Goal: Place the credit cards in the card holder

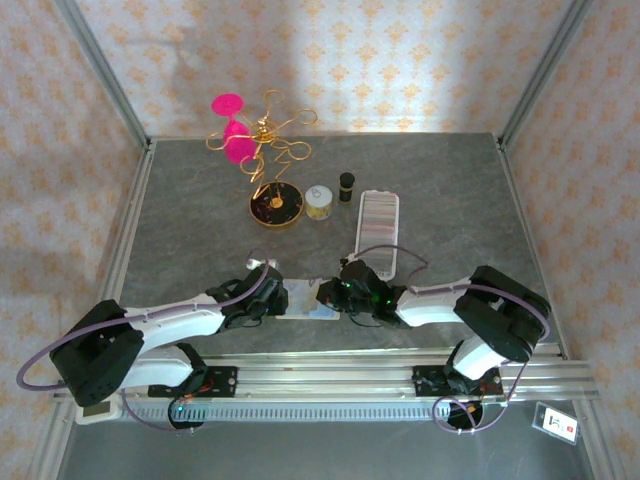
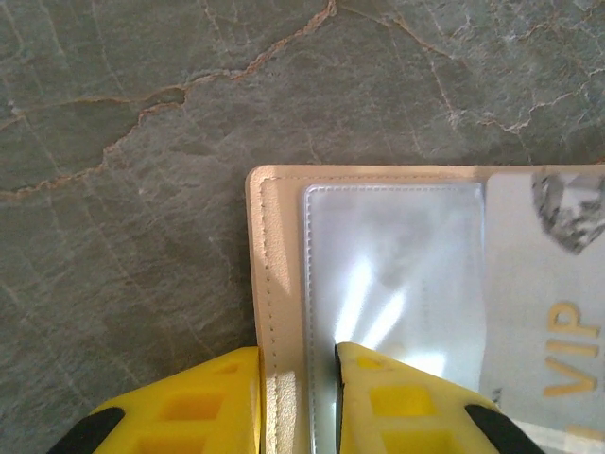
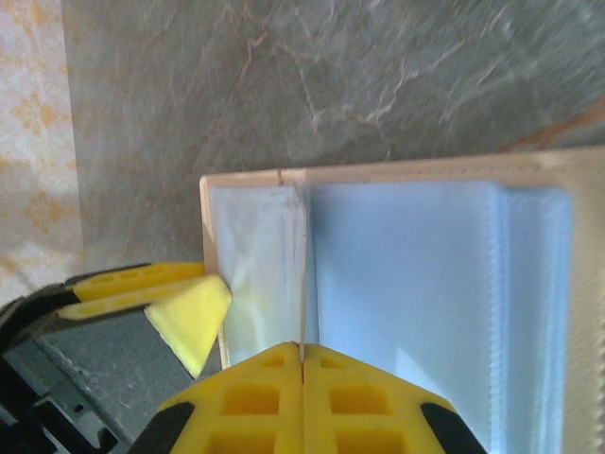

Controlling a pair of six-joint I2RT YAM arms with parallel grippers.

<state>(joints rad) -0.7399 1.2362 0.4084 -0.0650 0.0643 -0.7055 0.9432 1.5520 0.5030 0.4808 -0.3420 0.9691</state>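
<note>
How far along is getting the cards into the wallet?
The wallet lies open, its edge pinched by the left gripper. A VIP card lies on it; whether it's tucked in is unclear. The right gripper, shut, is at the inner flap. Left: seating cards.

Card holder (image 2: 269,284) matt stitched beige; sleeve (image 2: 397,255) glossy clear plastic.

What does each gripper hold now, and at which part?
The left gripper pinches the card holder at its stitched beige edge. The right gripper is shut on a thin upright leaf inside it; sleeve or card, I cannot tell.
</note>
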